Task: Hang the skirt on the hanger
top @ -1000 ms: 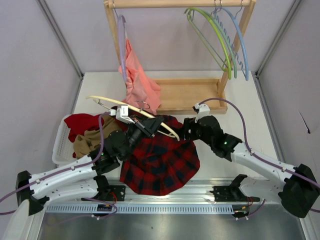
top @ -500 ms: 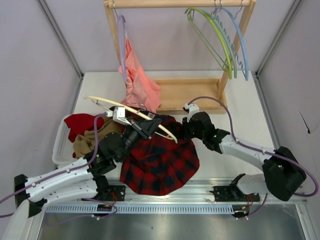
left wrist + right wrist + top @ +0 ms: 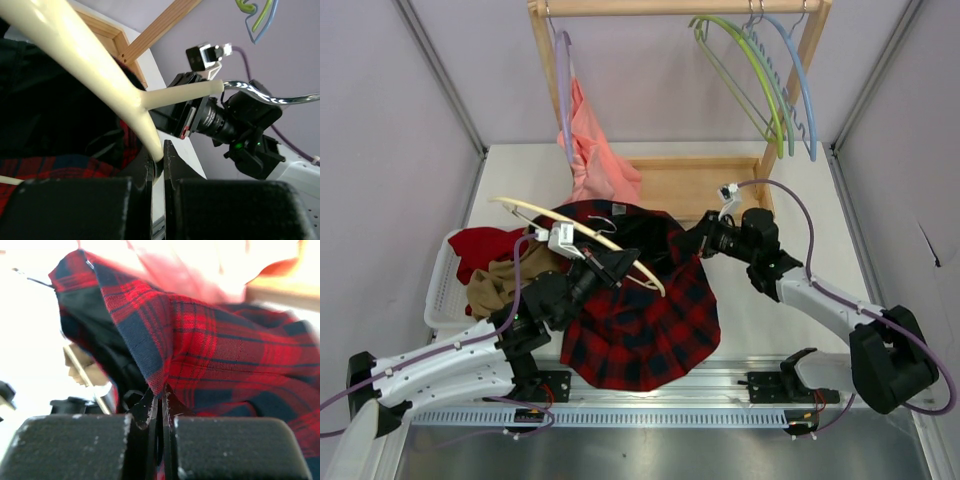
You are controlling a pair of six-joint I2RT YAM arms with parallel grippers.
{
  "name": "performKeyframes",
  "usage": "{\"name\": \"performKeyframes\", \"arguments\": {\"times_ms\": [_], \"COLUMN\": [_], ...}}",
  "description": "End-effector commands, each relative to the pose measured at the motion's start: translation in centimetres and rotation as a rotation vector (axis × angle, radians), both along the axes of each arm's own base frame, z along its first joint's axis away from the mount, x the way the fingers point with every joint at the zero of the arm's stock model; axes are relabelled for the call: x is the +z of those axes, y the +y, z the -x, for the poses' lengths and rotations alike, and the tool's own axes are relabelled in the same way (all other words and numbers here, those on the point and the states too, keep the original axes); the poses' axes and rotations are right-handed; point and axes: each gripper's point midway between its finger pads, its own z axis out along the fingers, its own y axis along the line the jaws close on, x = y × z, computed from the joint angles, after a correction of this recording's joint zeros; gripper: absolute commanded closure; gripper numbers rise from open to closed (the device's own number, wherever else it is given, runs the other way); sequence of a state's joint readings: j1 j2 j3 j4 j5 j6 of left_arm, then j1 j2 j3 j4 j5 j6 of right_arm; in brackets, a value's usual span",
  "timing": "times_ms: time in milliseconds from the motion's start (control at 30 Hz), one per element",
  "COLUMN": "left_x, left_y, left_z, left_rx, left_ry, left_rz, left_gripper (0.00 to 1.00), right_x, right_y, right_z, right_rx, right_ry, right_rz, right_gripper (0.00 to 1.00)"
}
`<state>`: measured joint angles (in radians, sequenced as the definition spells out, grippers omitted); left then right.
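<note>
The red and black plaid skirt (image 3: 645, 325) lies on the table between the arms. Its far edge is lifted, showing dark lining (image 3: 620, 225). My right gripper (image 3: 696, 243) is shut on that lifted edge; in the right wrist view the plaid cloth (image 3: 225, 340) is pinched at the fingertips of the gripper (image 3: 161, 396). My left gripper (image 3: 618, 268) is shut on the cream hanger (image 3: 535, 211), which slants up to the left above the skirt. In the left wrist view the hanger (image 3: 90, 65) runs down into the closed gripper (image 3: 160, 156), with the skirt (image 3: 60, 167) below it.
A wooden rack (image 3: 695, 185) stands at the back. It carries a lilac hanger with a salmon-pink garment (image 3: 600, 160) and green and blue hangers (image 3: 770, 90). A white basket (image 3: 438, 300) at the left holds tan cloth (image 3: 500, 280) and red cloth.
My right gripper has shut on the skirt's far edge and drawn it up, exposing the dark lining. The left gripper has kept hold of the hanger, shifting slightly.
</note>
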<state>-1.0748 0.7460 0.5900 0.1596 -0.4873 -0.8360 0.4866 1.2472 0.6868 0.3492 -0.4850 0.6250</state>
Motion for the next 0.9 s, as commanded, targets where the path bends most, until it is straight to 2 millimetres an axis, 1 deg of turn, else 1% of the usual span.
{"name": "performKeyframes", "arguments": {"times_ms": [0, 33, 67, 133, 167, 233, 300, 333, 367, 400, 433, 467, 500, 533, 567, 600, 633, 667, 700, 733, 767, 800, 867], "left_x": [1.7, 1.4, 1.3, 0.8, 0.4, -0.3, -0.5, -1.0, -1.1, -1.6, -1.8, -2.1, -2.4, -2.6, -2.9, -2.9, -3.0, -3.1, -2.9, -2.9, -2.9, -2.8, -2.7], "left_y": [0.6, 0.5, 0.4, 0.3, 0.2, 0.2, 0.2, 0.1, 0.1, 0.2, 0.1, 0.2, 0.2, 0.2, 0.1, 0.1, 0.0, -0.1, -0.1, -0.3, -0.4, -0.6, -1.0], "left_z": [-0.6, -0.5, -0.5, -0.4, -0.4, -0.3, -0.2, -0.1, -0.1, 0.0, 0.0, 0.0, 0.0, 0.1, 0.1, 0.1, 0.1, 0.1, 0.0, 0.0, 0.0, 0.0, -0.1], "left_rx": [0.033, 0.029, 0.024, 0.014, 0.013, 0.008, 0.001, -0.002, -0.003, -0.005, -0.006, -0.006, -0.006, -0.008, -0.009, -0.009, -0.012, -0.015, -0.015, -0.018, -0.02, -0.028, -0.036], "left_ry": [-0.05, -0.045, -0.041, -0.03, -0.024, -0.012, -0.006, 0.002, 0.005, 0.013, 0.017, 0.022, 0.026, 0.03, 0.035, 0.036, 0.038, 0.038, 0.035, 0.032, 0.032, 0.029, 0.026], "left_rz": [0.015, 0.009, 0.008, 0.005, -0.003, -0.017, -0.026, -0.035, -0.04, -0.051, -0.056, -0.062, -0.067, -0.067, -0.071, -0.07, -0.07, -0.07, -0.065, -0.063, -0.064, -0.067, -0.068], "left_gripper": [1.0, 1.0, 1.0, 1.0, 1.0, 1.0, 1.0, 1.0, 1.0, 1.0, 1.0, 1.0, 1.0, 1.0, 1.0, 1.0, 1.0, 1.0, 1.0, 1.0, 1.0, 1.0, 1.0], "right_x": [1.5, 0.3, 1.4, 0.9, 0.8, -0.1, -1.4, -1.9, -2.8, -3.3, -4.7, -4.8, -4.7, -6.6, -6.6, -5.0, -5.8, -5.3, -3.3, -3.6, -2.9, -1.6, 0.1], "right_y": [1.3, 1.2, 1.1, 0.9, 0.8, 0.5, 0.2, -0.1, -0.3, -0.6, -1.0, -1.3, -1.8, -2.6, -3.0, -3.4, -4.3, -4.8, -5.1, -5.9, -6.3, -6.6, -7.1], "right_z": [2.0, 2.6, 2.4, 2.5, 2.8, 2.4, 1.9, 1.6, 1.2, 0.8, 0.6, 0.2, -0.9, -1.0, -1.4, -2.0, -2.3, -2.6, -2.9, -2.7, -2.8, -2.6, -2.3], "right_rx": [0.113, 0.124, 0.129, 0.127, 0.138, 0.12, 0.096, 0.078, 0.051, 0.034, 0.002, -0.025, -0.083, -0.122, -0.154, -0.18, -0.233, -0.251, -0.268, -0.301, -0.312, -0.32, -0.337], "right_ry": [0.055, 0.097, 0.055, 0.106, 0.094, 0.13, 0.161, 0.167, 0.192, 0.181, 0.226, 0.226, 0.208, 0.25, 0.241, 0.193, 0.216, 0.183, 0.137, 0.163, 0.144, 0.127, 0.135], "right_rz": [-0.184, -0.201, -0.25, -0.296, -0.312, -0.324, -0.316, -0.309, -0.291, -0.27, -0.232, -0.209, -0.182, -0.095, -0.057, -0.041, 0.014, 0.048, 0.048, 0.093, 0.114, 0.118, 0.138], "right_gripper": [1.0, 1.0, 1.0, 1.0, 1.0, 1.0, 1.0, 1.0, 1.0, 1.0, 1.0, 1.0, 0.97, 0.94, 0.91, 0.83, 0.74, 0.63, 0.5, 0.46, 0.39, 0.36, 0.34]}}
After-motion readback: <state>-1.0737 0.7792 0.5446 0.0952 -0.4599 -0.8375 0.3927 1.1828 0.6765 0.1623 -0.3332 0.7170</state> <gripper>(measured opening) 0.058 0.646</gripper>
